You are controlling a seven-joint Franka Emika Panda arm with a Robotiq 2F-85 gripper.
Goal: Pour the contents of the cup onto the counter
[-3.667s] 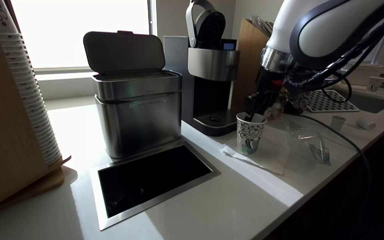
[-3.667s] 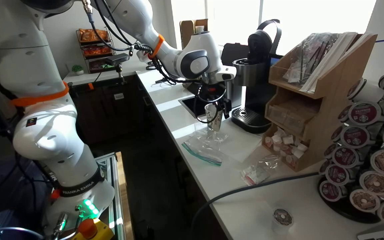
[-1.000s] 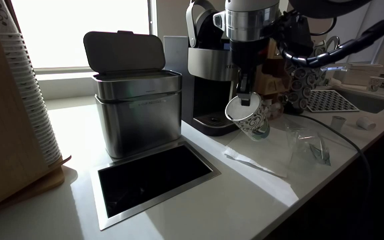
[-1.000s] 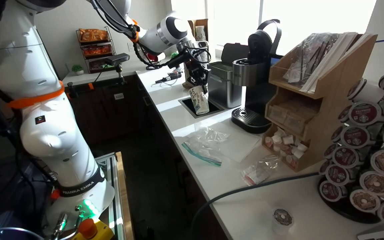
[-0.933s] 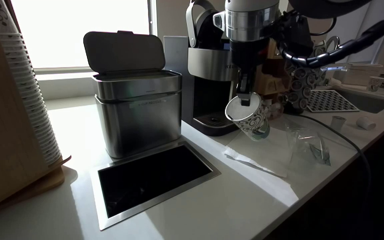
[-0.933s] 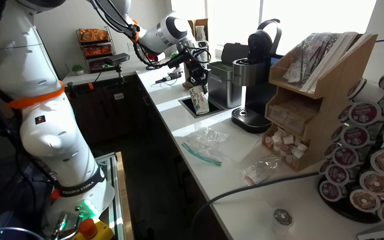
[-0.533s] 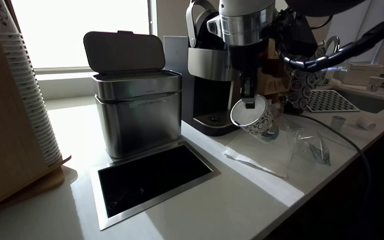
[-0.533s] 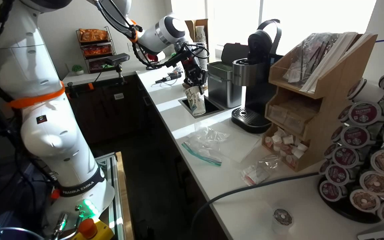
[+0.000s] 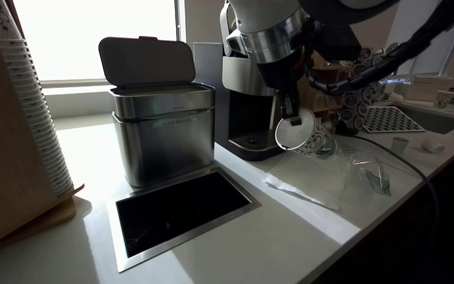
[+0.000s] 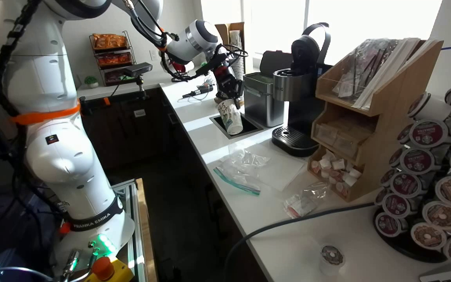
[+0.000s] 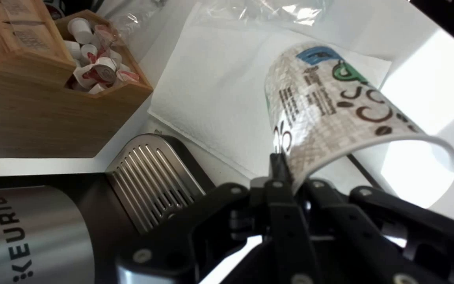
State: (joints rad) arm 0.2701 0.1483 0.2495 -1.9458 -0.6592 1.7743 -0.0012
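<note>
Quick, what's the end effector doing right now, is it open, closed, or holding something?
End effector: closed, holding the tilted paper cup by its wall at the rim.

Daylight is coming in through the far window (image 9: 101, 35), which is burning out to blank white in both exterior views. Hard sun bands are crossing the white countertop (image 9: 227, 244); its framed cut-out (image 9: 187, 209) is reading nearly black. Stainless-steel K-Cup recycling bin (image 9: 168, 146) is giving off a dull sheen. Resealable plastic bag (image 10: 241, 173) is glinting. In an exterior view, lower cabinets (image 10: 125, 137) are swallowing detail; green base lights (image 10: 106, 243) are glowing at near left. Wrist view: sun patches at right are clipping; paper cup (image 11: 329, 94) is catching glossy highlights, its small lettering blurring past reading; gripper (image 11: 294, 181) is showing dark and soft in near foreground.
</note>
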